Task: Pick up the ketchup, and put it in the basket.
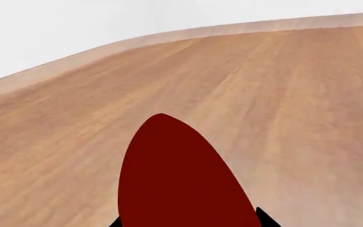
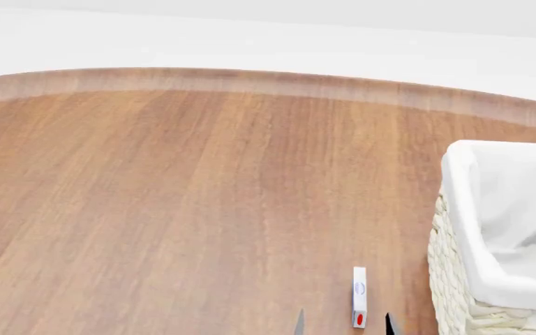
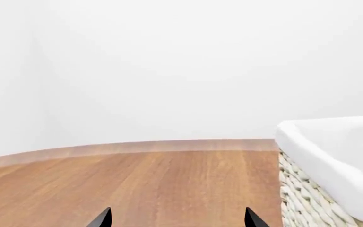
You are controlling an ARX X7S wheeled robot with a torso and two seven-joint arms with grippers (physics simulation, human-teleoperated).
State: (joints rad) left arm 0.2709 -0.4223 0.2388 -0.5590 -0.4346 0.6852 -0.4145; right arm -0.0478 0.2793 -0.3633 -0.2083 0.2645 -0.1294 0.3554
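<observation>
Head view looks down on a broad wooden table point(image 2: 184, 202) with a curved far edge, and the basket point(image 2: 454, 279) stands at the right side of it, its white cloth liner point(image 2: 510, 209) folded over the woven rim. Just beside the basket's near-left corner lies a small white box with a red mark point(image 2: 359, 296), apart from the wicker wall. Two dark tips of the right claw point(image 2: 343, 324) show on either side of that box's near end, spread with a clear gap between them.

Right wrist view confirms this: the right claw's two black fingertips point(image 3: 102, 218) sit wide apart over bare wood, with the basket close on one side and a white wall behind.

Left wrist view shows the ketchup point(image 1: 181, 179) as a dark red, pointed shape filling the space between the black tips of the left claw point(image 1: 188, 222); the tips hug both sides of the bottle, so the left claw is clamped on it, above the table and away from the basket, which this view does not include
</observation>
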